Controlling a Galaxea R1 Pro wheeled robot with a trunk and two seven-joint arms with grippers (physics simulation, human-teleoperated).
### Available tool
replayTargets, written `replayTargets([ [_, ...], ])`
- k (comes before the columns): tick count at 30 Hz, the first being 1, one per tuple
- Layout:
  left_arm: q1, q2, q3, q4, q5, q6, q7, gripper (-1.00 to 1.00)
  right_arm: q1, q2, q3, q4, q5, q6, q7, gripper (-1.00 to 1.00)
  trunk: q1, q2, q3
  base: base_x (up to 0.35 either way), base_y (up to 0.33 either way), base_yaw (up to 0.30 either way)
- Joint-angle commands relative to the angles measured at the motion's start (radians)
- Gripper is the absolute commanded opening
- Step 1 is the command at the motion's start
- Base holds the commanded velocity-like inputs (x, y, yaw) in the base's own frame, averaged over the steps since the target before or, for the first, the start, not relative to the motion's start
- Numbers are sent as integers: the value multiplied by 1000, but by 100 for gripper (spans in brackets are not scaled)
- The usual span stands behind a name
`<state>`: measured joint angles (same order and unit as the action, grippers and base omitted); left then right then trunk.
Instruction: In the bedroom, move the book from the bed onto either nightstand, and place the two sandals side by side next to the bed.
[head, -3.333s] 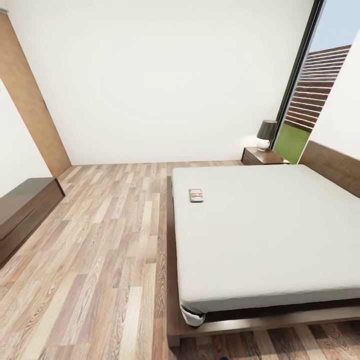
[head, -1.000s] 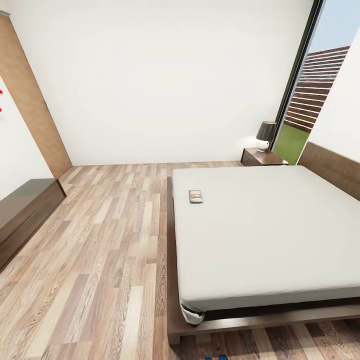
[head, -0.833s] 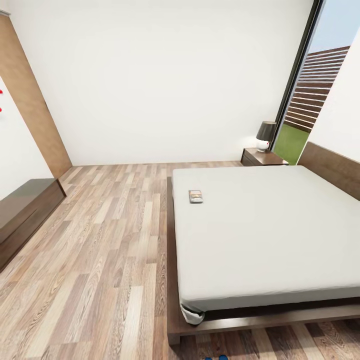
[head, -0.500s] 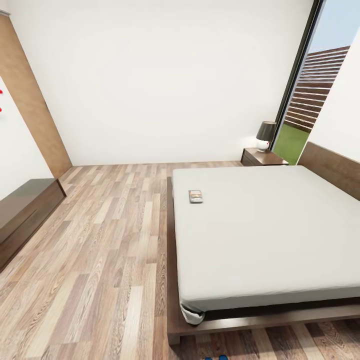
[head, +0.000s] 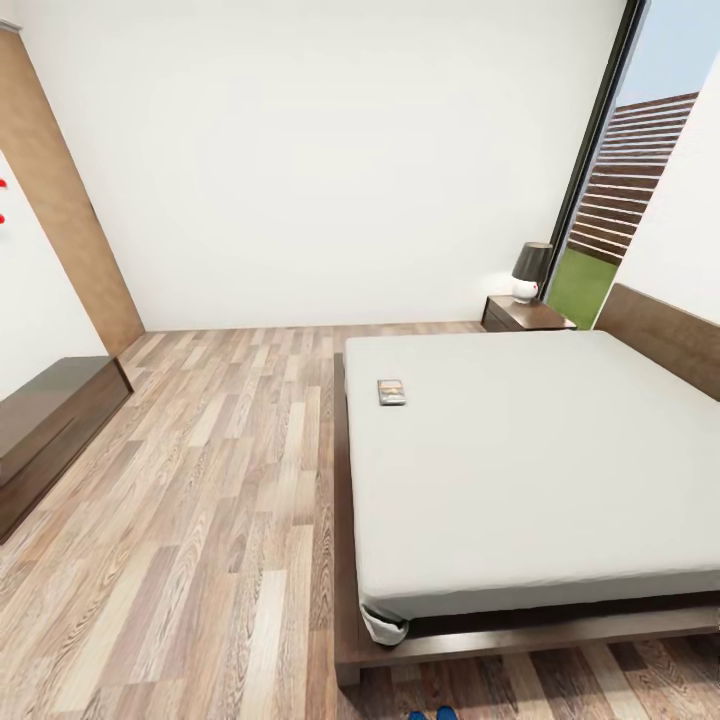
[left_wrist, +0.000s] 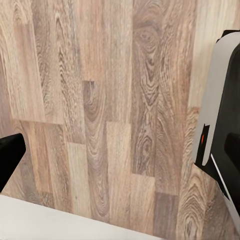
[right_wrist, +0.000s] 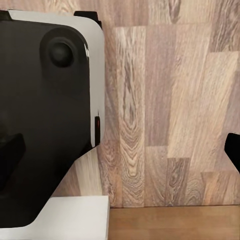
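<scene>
The bed (head: 540, 470) fills the right of the room, its headboard (head: 665, 335) at the right. The book (head: 392, 392) lies on the mattress near its left edge. Past the bed's far corner stands the nightstand (head: 525, 314), a lamp (head: 531, 270) on it, beside the window (head: 625, 170). A bench (head: 50, 430) runs along the left wall. Sandals (head: 432, 713) lie on the floor (head: 200, 500) before the bed's foot.
</scene>
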<state>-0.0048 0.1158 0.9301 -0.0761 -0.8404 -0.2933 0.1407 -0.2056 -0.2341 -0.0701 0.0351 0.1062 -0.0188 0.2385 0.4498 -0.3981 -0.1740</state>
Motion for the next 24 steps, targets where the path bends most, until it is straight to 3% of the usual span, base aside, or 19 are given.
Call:
replayTargets([
  [1,-1,0,6,1,-10,-3,5,100,-1,0,-8,3,10,-2,2,100,0,-2,-2,-213,0,0],
  [24,-1,0,6,1,-11,-3,5,100,-1,2,-7,2,10,-1,2,100,0,-2,-2,-154,0,1],
])
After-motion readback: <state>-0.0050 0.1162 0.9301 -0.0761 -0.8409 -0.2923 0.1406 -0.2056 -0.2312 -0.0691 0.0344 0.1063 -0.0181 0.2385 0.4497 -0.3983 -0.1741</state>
